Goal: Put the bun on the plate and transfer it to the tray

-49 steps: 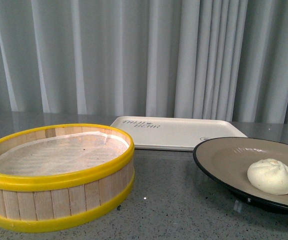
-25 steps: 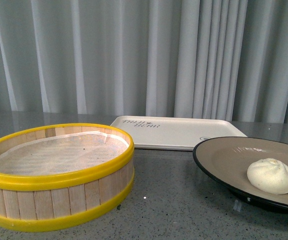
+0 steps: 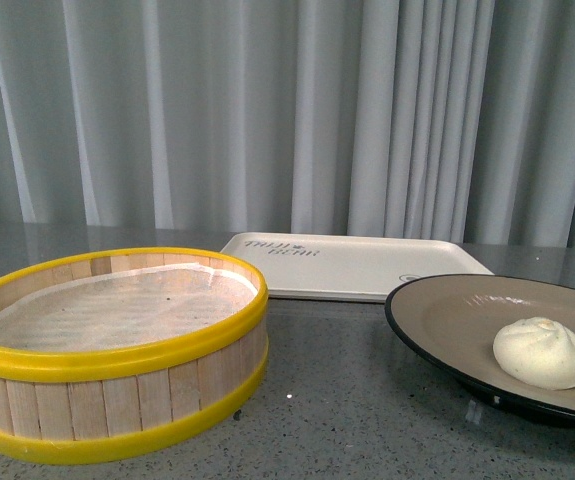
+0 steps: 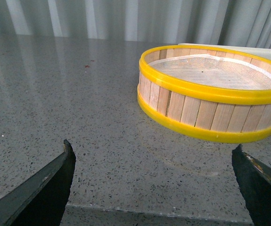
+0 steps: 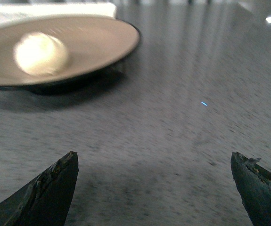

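My left gripper [image 4: 153,146], jaws wide apart, faces the paper-lined steamer basket [image 3: 117,350]; my right gripper [image 5: 153,154], equally spread, sits short of the plate [image 3: 437,320]. If I tip that shallow plate carrying it to the tray [image 3: 357,265] behind, the bun [image 3: 541,352] could roll off, I judge. It rests off-centre on the plate, pale, round, pleated on top.
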You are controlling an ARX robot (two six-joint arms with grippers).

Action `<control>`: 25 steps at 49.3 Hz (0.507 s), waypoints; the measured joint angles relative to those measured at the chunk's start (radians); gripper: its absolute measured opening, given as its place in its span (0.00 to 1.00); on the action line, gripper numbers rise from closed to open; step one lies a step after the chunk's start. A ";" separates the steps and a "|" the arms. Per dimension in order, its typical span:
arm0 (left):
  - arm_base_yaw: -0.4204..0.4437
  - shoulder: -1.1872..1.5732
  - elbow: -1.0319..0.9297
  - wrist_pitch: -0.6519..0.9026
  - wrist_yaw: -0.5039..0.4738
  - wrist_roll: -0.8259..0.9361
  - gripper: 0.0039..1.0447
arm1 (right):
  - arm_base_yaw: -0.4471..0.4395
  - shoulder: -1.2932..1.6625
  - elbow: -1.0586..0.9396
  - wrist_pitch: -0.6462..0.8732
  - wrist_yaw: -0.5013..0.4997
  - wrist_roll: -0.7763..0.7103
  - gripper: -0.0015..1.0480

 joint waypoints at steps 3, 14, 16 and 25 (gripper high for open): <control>0.000 0.000 0.000 0.000 0.000 0.000 0.94 | -0.042 0.130 0.050 0.035 -0.013 -0.047 0.92; 0.000 -0.001 0.000 0.000 0.000 0.000 0.94 | -0.167 0.285 0.206 0.117 -0.307 -0.514 0.92; 0.000 -0.001 0.000 0.000 0.000 0.000 0.94 | -0.166 0.307 0.224 0.114 -0.333 -0.582 0.92; 0.000 -0.001 0.000 0.000 0.000 0.000 0.94 | -0.098 0.439 0.345 -0.017 -0.357 -0.897 0.92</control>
